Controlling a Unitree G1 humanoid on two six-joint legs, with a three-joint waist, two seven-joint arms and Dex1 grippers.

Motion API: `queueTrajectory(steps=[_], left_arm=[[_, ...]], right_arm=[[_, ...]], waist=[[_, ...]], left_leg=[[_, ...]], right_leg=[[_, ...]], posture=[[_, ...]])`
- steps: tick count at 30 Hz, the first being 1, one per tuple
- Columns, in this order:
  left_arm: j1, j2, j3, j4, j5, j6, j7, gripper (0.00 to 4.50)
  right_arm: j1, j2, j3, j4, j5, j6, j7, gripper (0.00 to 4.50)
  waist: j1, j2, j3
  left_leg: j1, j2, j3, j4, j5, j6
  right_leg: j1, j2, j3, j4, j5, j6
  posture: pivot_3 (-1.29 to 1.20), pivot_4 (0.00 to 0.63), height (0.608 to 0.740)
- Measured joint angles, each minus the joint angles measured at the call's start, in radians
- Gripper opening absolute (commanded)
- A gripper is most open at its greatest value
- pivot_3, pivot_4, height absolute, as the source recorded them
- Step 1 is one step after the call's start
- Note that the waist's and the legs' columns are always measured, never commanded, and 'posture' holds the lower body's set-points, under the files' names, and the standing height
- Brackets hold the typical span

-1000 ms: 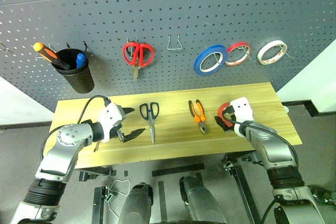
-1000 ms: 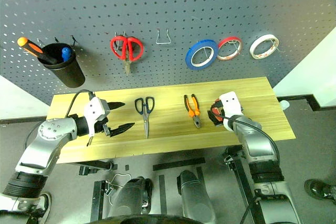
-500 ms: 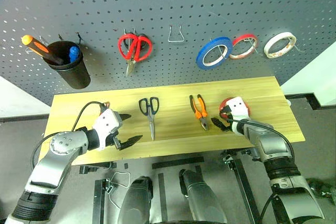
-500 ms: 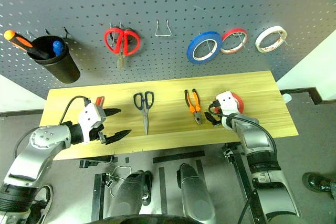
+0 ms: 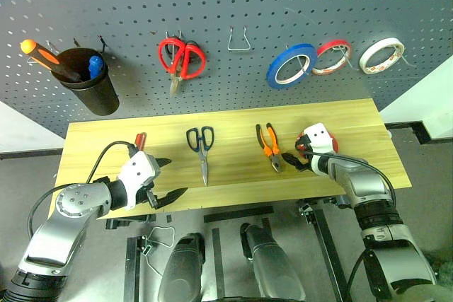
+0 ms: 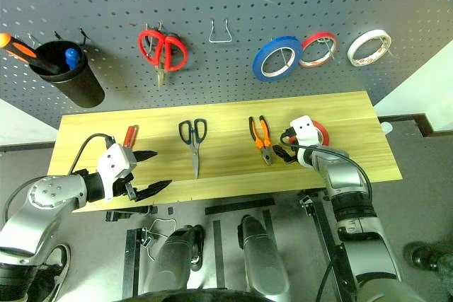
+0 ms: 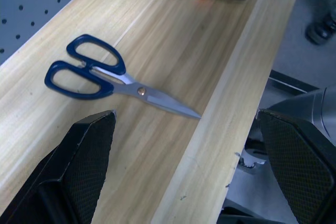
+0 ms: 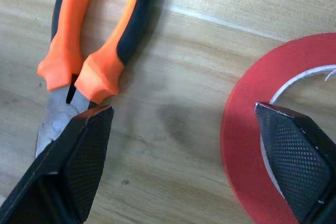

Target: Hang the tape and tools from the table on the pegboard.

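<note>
While the flat red ring of tape (image 8: 247, 171) lies on the pale wood-grain table (image 5: 233, 175), the right gripper (image 8: 189, 124) hangs open with one textured finger over its rim. The left gripper (image 5: 164, 179) gapes empty. Steel scissors (image 5: 202, 148) and orange-handled pliers (image 5: 268, 148) lie between. A black cup (image 5: 92, 90) holds a screwdriver and a pen.

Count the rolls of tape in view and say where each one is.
4: blue roll, thin red roll and white roll hang on the pegboard; the red tape lies on the table.
</note>
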Motion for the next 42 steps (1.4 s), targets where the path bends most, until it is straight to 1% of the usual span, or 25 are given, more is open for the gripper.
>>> queueTrajectory(steps=[8, 13, 19, 23, 30, 36, 40, 42], left_arm=[[-0.017, 0.003, 0.001, 0.014, 0.001, -0.003, 0.0, 4.47], [-0.02, -0.008, -0.001, 0.027, 0.001, -0.021, 0.001, 4.47], [-0.014, -0.022, 0.002, 0.094, 0.0, -0.044, -0.005, 4.47], [-0.013, -0.022, 0.002, 0.096, 0.0, -0.065, -0.013, 4.47], [-0.009, -0.025, 0.001, 0.112, 0.0, -0.07, -0.014, 4.47], [-0.012, -0.025, 0.001, 0.111, 0.0, -0.068, -0.016, 4.47], [-0.015, -0.023, 0.001, 0.107, 0.0, -0.063, -0.018, 4.47], [-0.015, -0.022, 0.001, 0.097, 0.0, -0.061, -0.019, 4.47]], right_arm=[[0.012, -0.001, -0.008, -0.001, 0.004, -0.031, 0.012, 4.5], [0.073, -0.005, -0.017, -0.078, 0.024, -0.018, 0.032, 4.5], [0.2, -0.013, -0.024, -0.252, 0.099, 0.004, 0.124, 4.5], [0.207, -0.015, -0.053, -0.305, 0.114, -0.002, 0.124, 4.5], [0.179, -0.01, -0.096, -0.305, 0.109, -0.05, 0.052, 4.5], [0.177, -0.011, -0.082, -0.268, 0.069, -0.034, 0.005, 4.5], [0.148, -0.016, -0.062, -0.209, 0.033, -0.024, -0.022, 4.5], [0.133, -0.02, -0.06, -0.179, 0.019, -0.023, -0.035, 4.5]], waist=[[0.001, 0.0, 0.001], [0.002, 0.001, 0.002], [-0.001, 0.003, 0.004], [0.0, 0.003, 0.005], [0.0, 0.002, 0.01], [0.001, 0.002, 0.014], [-0.001, 0.003, 0.019], [0.0, 0.003, 0.02]], left_leg=[[-0.001, 0.0, 0.0, -0.001, 0.0, 0.0], [-0.002, 0.0, -0.001, -0.002, 0.0, 0.0], [-0.002, 0.0, -0.002, -0.002, 0.0, 0.0], [-0.002, 0.0, -0.002, -0.002, 0.0, -0.001], [-0.004, 0.0, -0.002, -0.002, 0.0, -0.001], [-0.005, 0.0, -0.002, -0.002, 0.0, -0.001], [-0.005, 0.0, -0.002, -0.002, 0.0, -0.001], [-0.01, 0.0, -0.002, -0.002, 0.001, -0.001]], right_leg=[[0.0, -0.001, -0.001, -0.002, 0.0, 0.0], [-0.001, -0.001, -0.003, -0.003, 0.0, 0.0], [-0.001, -0.002, -0.003, -0.003, 0.0, 0.0], [-0.001, -0.002, -0.003, -0.003, 0.0, 0.0], [-0.003, -0.002, -0.003, -0.004, 0.0, 0.0], [-0.003, -0.002, -0.003, -0.004, 0.0, 0.0], [-0.004, -0.002, -0.003, -0.005, 0.0, 0.0], [-0.009, -0.002, -0.004, -0.004, 0.0, 0.0]], posture=[[0.12, 0.341, 0.74], [0.12, 0.331, 0.74], [0.11, 0.336, 0.74], [0.11, 0.34, 0.74], [0.11, 0.345, 0.74], [0.11, 0.353, 0.74], [0.12, 0.359, 0.74], [0.12, 0.36, 0.74]])
